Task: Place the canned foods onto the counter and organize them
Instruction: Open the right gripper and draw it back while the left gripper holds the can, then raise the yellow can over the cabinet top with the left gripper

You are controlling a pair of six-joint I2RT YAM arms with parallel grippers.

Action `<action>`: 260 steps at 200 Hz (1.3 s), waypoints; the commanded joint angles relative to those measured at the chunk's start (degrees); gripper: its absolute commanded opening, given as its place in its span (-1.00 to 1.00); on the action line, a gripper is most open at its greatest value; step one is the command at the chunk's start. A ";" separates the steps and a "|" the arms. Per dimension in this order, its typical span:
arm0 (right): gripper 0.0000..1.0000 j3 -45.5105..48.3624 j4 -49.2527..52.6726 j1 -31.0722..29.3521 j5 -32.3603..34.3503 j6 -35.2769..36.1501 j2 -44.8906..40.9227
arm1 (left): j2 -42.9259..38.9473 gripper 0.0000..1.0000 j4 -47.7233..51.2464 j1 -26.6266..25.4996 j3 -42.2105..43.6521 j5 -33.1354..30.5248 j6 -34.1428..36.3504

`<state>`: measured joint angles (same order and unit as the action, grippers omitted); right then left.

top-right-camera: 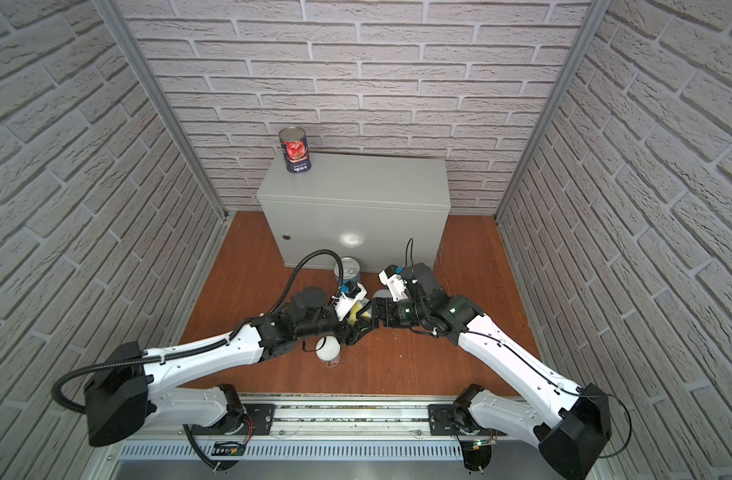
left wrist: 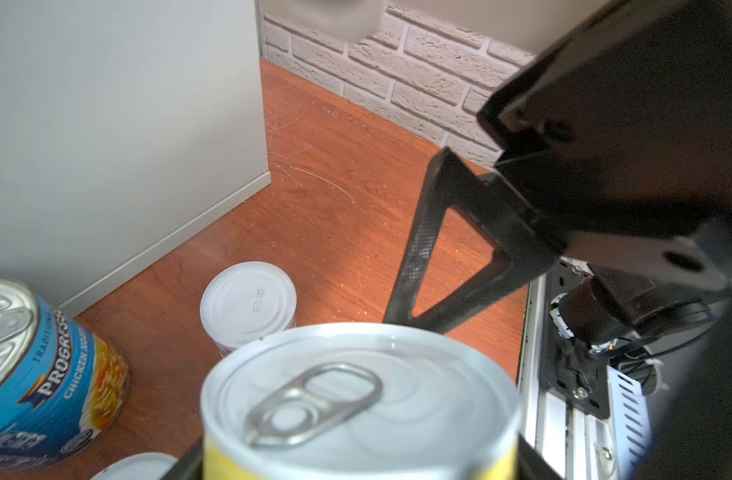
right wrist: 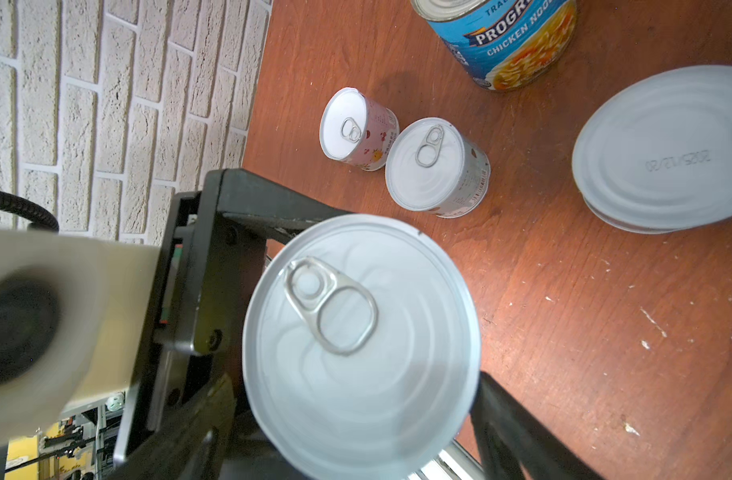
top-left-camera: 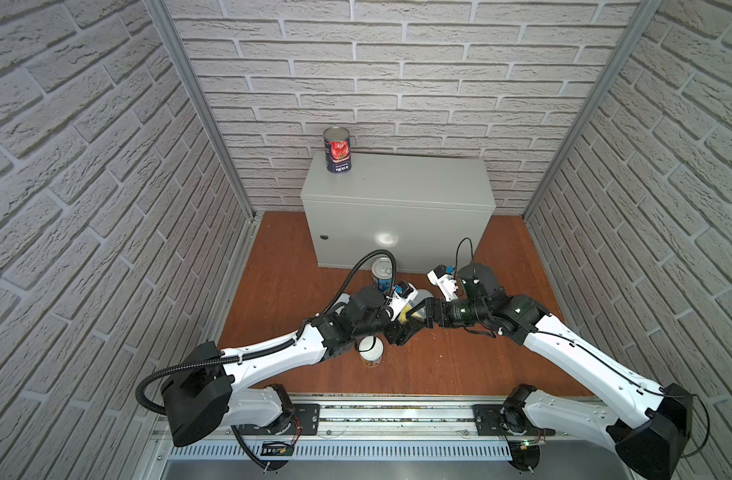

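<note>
A yellow can [left wrist: 356,395] with a pull-tab top hangs above the floor, and my left gripper [left wrist: 358,467] is shut on its sides. My right gripper [right wrist: 351,424] stands open around the same can [right wrist: 360,340], with a gap showing beside one finger [right wrist: 505,419]. In both top views the two grippers meet mid-floor at the can [top-left-camera: 406,318] [top-right-camera: 356,312]. A red-tomato can [top-left-camera: 338,150] stands upright on the counter [top-left-camera: 397,216], at its back left corner. The blue Progresso can [top-left-camera: 383,278] stands on the floor before the counter.
On the wooden floor stand a flat-topped white can [right wrist: 663,149], a pink-labelled can [right wrist: 358,129] and a pale can [right wrist: 437,166]. Another white-topped can [top-left-camera: 371,351] sits under my left arm. Brick walls close in the sides and back.
</note>
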<state>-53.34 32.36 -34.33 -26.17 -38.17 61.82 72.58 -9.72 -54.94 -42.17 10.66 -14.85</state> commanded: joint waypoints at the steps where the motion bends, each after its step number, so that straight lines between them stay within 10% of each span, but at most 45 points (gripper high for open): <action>1: 0.78 1.52 1.04 -0.48 -0.27 1.20 -2.64 | -0.59 0.00 -4.90 1.30 -2.75 -2.67 -0.80; 150: 0.88 19.31 -6.84 -0.57 10.23 1.86 -24.96 | -1.69 0.02 8.13 1.99 -9.63 -8.28 -0.08; 260: 0.92 20.83 -8.74 -0.57 14.59 5.82 -22.01 | -7.69 0.08 21.24 3.64 -19.35 -15.33 2.98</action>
<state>-33.10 27.42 -34.65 -12.62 -33.71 39.81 67.51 13.85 -52.29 -57.12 -2.59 -12.95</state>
